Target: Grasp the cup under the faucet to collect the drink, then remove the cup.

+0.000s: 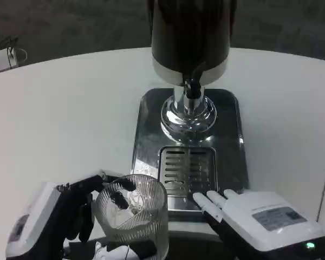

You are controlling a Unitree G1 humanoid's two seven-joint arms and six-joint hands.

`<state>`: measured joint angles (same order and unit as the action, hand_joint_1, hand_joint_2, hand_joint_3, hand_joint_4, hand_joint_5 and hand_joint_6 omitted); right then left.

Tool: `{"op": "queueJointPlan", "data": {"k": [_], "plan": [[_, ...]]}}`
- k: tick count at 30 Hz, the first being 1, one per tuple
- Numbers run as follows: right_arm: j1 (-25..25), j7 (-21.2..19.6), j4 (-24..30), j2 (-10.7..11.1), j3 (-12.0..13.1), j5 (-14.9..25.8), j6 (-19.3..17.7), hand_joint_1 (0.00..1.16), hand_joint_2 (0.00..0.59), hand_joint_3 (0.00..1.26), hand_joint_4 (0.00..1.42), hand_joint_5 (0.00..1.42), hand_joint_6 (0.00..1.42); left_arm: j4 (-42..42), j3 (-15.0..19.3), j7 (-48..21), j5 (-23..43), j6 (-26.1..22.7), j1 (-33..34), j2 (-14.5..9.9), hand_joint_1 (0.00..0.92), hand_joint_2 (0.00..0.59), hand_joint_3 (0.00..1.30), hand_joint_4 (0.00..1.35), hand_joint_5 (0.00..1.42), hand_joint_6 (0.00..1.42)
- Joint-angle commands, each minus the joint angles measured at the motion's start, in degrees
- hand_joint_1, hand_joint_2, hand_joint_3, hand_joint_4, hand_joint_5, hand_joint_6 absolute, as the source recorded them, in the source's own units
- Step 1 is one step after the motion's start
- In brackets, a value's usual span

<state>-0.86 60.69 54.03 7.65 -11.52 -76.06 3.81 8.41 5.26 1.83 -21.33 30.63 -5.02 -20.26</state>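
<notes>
A clear ribbed glass cup [133, 214] is held in the air at the bottom centre, in front of the dispenser's left front corner. My left hand [54, 219] grips it from the left, dark fingers wrapped around its side. The drink dispenser has a dark tank [189, 32] with a small black faucet [192, 86] over a chrome column, and a slotted drip grate [187, 170] on its steel base [146, 135]. My right hand [254, 216] hovers over the base's front right corner, white fingertips [208, 201] above the grate's near edge, holding nothing.
The round white table [59, 119] spreads wide to the left and right of the dispenser. A small white device [0, 60] sits at the far left edge. Dark floor lies beyond the table's far rim.
</notes>
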Motion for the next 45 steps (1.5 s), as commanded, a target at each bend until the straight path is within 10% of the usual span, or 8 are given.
{"op": "queueJointPlan", "data": {"k": [1, 45], "plan": [[1.0, -1.3, 0.2, -0.4, 0.1, -0.1, -0.6, 0.56, 0.413, 0.0, 0.0, 0.0, 0.0, -2.9, -0.8, 1.8, -1.9, -0.5, 3.3, 1.2, 0.62, 0.0, 1.01, 1.14, 1.29, 1.42], [7.0, -0.4, 5.6, -0.5, 3.9, 2.7, -1.3, 0.58, 0.424, 0.0, 0.0, 0.0, 0.0, -46.6, -14.5, 15.3, -13.1, -6.0, 46.6, 1.1, 0.62, 0.0, 1.01, 1.14, 1.28, 1.42]]}}
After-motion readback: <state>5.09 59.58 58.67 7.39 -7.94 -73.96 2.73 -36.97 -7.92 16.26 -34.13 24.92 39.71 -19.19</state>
